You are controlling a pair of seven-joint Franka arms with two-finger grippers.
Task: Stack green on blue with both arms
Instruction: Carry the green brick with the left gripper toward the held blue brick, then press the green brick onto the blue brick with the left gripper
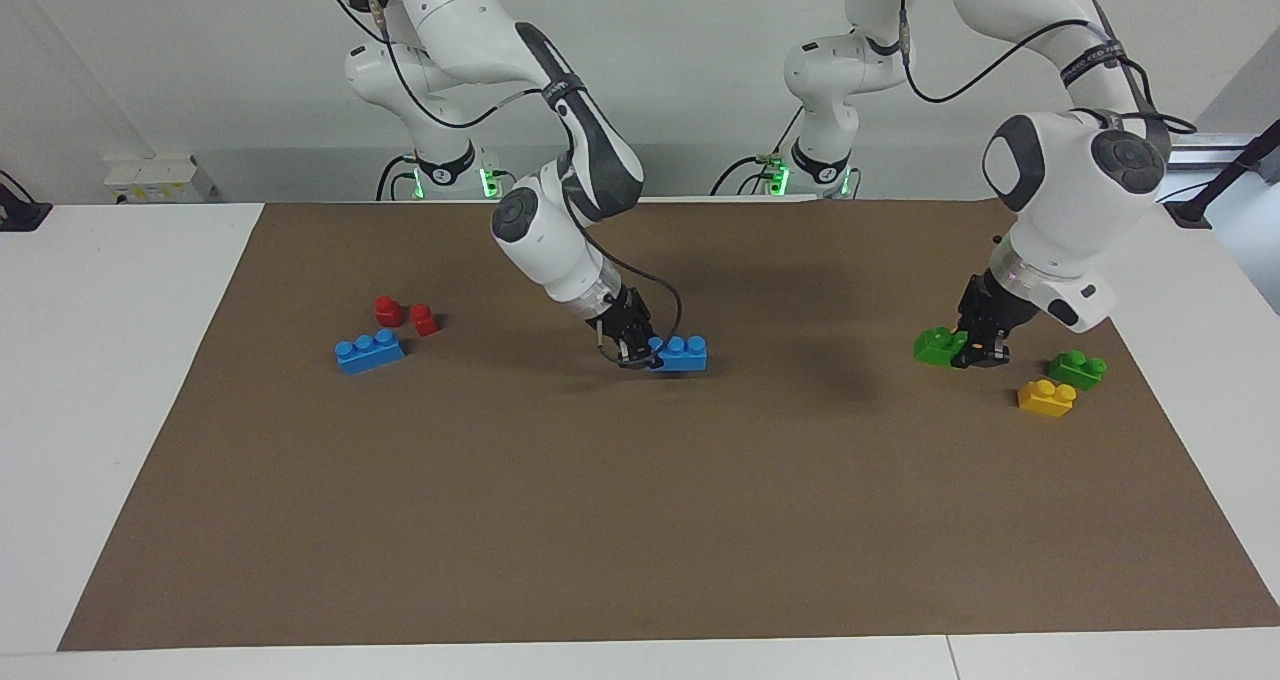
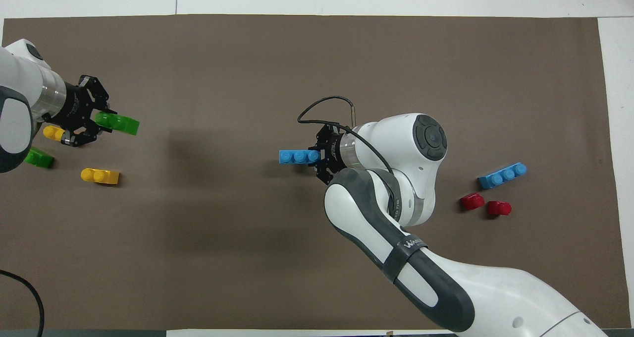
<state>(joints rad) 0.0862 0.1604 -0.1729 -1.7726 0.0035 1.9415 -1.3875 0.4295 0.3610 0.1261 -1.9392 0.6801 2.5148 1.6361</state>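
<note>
My right gripper (image 1: 650, 353) is shut on one end of a blue three-stud brick (image 1: 685, 353) and holds it low over the middle of the mat; both also show in the overhead view, gripper (image 2: 317, 157) and brick (image 2: 297, 156). My left gripper (image 1: 966, 348) is shut on a green two-stud brick (image 1: 935, 345), held well above the mat at the left arm's end; the overhead view shows the gripper (image 2: 101, 121) and brick (image 2: 120, 123). A second blue brick (image 1: 369, 351) and a second green brick (image 1: 1077, 368) lie on the mat.
Two small red pieces (image 1: 388, 310) (image 1: 425, 320) lie beside the loose blue brick (image 2: 502, 175). Two yellow bricks (image 2: 54, 132) (image 2: 100, 176) and the loose green brick (image 2: 38, 157) lie around the left gripper. The brown mat (image 1: 640, 520) covers the table.
</note>
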